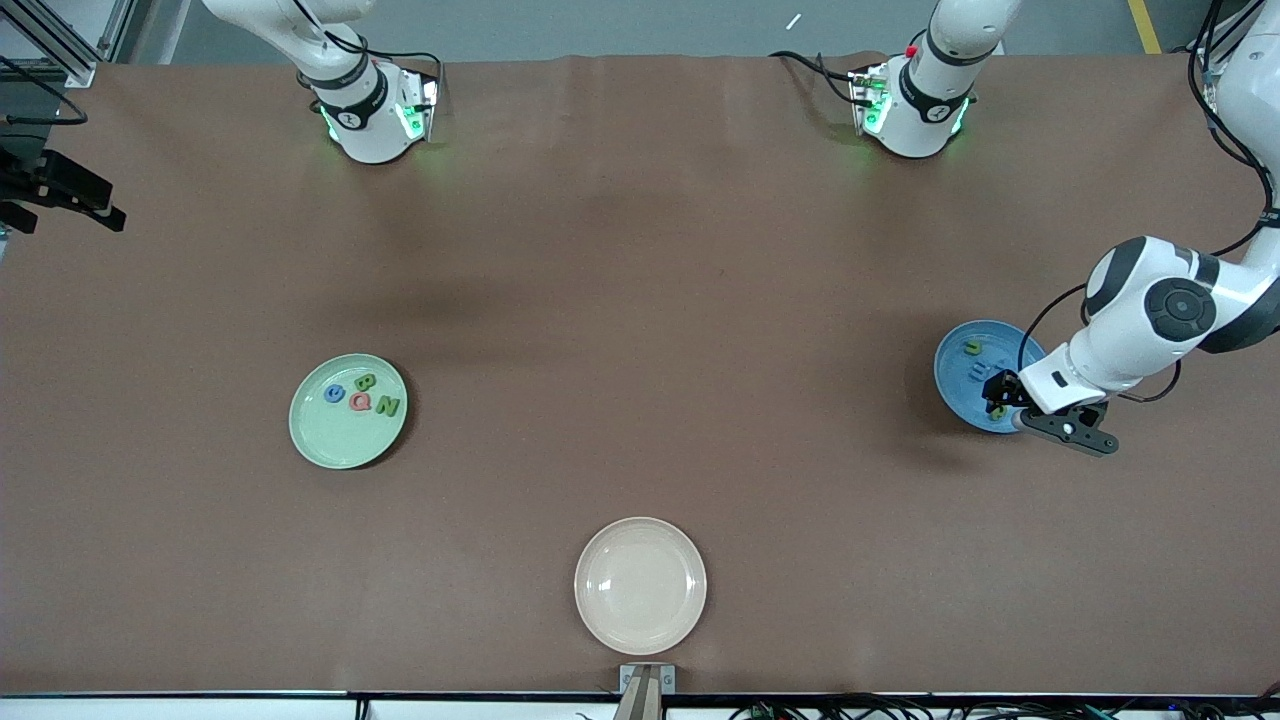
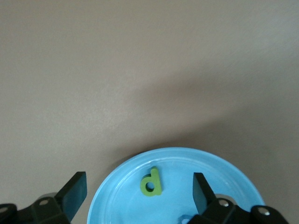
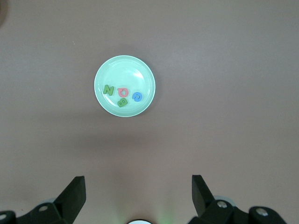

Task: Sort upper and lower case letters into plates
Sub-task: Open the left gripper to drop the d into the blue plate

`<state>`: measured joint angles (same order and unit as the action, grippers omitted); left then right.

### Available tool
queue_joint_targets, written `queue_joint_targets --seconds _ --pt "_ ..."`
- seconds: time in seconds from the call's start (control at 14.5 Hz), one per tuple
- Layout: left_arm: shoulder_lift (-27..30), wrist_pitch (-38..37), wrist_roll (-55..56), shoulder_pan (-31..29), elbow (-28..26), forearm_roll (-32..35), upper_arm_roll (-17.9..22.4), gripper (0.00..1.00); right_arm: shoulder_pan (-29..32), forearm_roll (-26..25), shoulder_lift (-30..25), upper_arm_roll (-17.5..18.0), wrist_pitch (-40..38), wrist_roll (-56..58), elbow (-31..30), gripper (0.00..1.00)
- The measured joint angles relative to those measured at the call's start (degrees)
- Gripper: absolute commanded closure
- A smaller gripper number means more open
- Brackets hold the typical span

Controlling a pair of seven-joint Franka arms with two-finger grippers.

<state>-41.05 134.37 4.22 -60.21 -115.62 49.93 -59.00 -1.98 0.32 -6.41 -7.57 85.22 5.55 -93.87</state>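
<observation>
The pale green plate (image 1: 330, 435) lies toward the right arm's end and holds the blue C (image 1: 335, 394), green B (image 1: 366, 383), red Q (image 1: 360, 402) and green N (image 1: 387, 406). The bright blue plate (image 1: 955, 375) lies toward the left arm's end and holds the green n (image 1: 972, 348). My left gripper (image 1: 1000, 393) is open and empty, low over the blue plate (image 2: 117, 200), with the green p (image 2: 151, 183) lying between its fingers. A blue letter's edge (image 2: 185, 218) shows beside it. My right gripper (image 3: 138, 193) is open and empty, high above the table. It sees the green plate (image 3: 126, 70).
A cream-beige round plate (image 1: 640, 585) lies bare near the front camera, mid-table. The arm bases (image 1: 370, 110) (image 1: 915, 105) stand along the table edge farthest from the front camera. My black right gripper juts in at the right arm's end.
</observation>
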Motion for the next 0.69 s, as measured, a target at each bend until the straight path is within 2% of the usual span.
queue_joint_targets --seconds 0.14,0.41,0.69 --pt "2.44 -0.11 -1.99 0.3 0.9 -7.15 -1.12 0.0 0.0 0.0 0.0 0.01 0.23 0.01 -0.06 0.0" --pt "12.56 -4.59 -11.25 1.6 3.28 -26.03 -1.6 0.0 0.0 -0.01 -0.02 0.02 0.32 0.01 -0.1 0.0" --pt "20.99 -9.28 -12.99 1.59 5.45 -32.36 -1.55 0.0 -0.01 -0.03 -0.03 0.01 0.32 0.02 -0.21 0.0"
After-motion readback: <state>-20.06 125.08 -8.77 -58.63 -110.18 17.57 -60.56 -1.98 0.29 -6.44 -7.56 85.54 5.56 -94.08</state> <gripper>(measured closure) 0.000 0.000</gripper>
